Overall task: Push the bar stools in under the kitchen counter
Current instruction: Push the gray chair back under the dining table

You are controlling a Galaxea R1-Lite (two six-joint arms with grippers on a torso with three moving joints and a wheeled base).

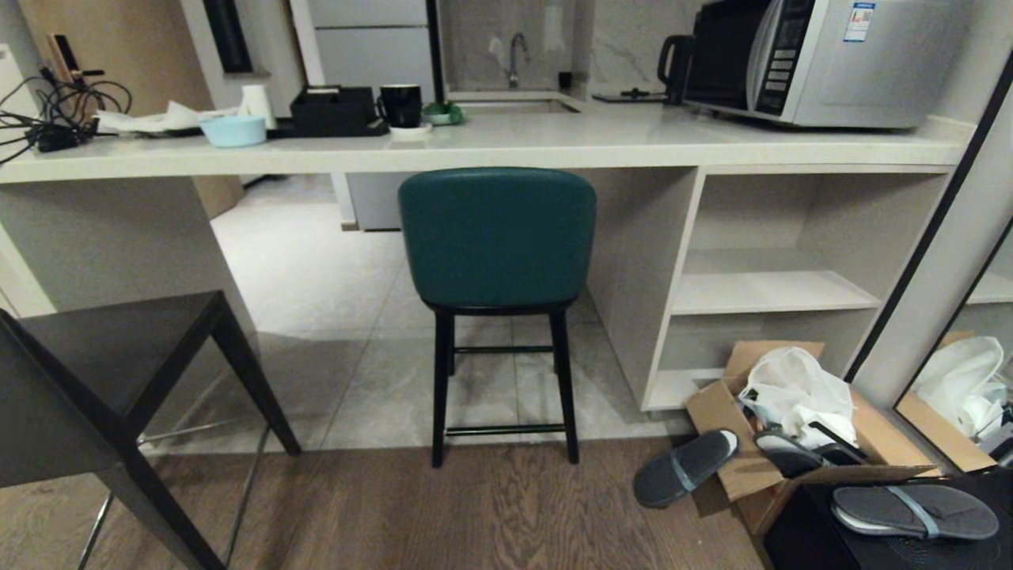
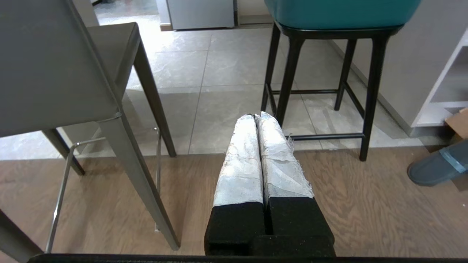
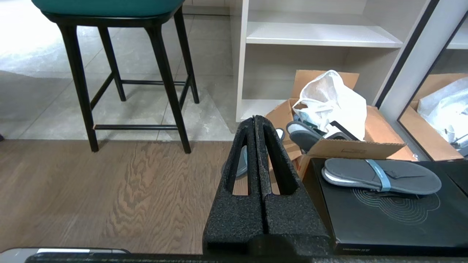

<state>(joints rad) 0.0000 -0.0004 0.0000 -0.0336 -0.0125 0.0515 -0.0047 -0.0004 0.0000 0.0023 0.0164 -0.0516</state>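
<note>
Nearest of all, at the left, stands the dark grey stool (image 1: 103, 396), its square seat and angular legs out on the wood floor (image 1: 443, 514), well clear of the tabletop (image 1: 491, 142) and not tucked beneath it. The left tool (image 2: 257, 116), seen only from its own wrist camera, hangs low above the wood floor between the two stools, its white-wrapped fingers (image 2: 241, 164) pressed together on nothing. In the middle, the teal stool (image 1: 497, 237) faces the tabletop with its curved back toward the camera; its rear legs rest about where the wood meets the pale tiles (image 1: 316, 277), and the top of its back sits just under the thick stone edge. The right tool (image 3: 255, 118), likewise in view only from its own wrist, hovers over the wood floor beside a black box (image 3: 398, 212), its black fingers (image 3: 237, 204) closed against each other and empty. A grey slipper (image 3: 382, 176) lies on that box; another slipper (image 1: 684, 467) lies on the floor against an open cardboard carton (image 1: 736, 427) holding a white bag (image 1: 795, 388). Behind the carton are white shelves (image 1: 772, 293) under the tabletop's right part. On top, left to right: tangled cables (image 1: 55, 111), a pale blue bowl (image 1: 233, 131), a black mug (image 1: 401, 105), a sink tap (image 1: 516, 55), and a microwave (image 1: 823, 59).
</note>
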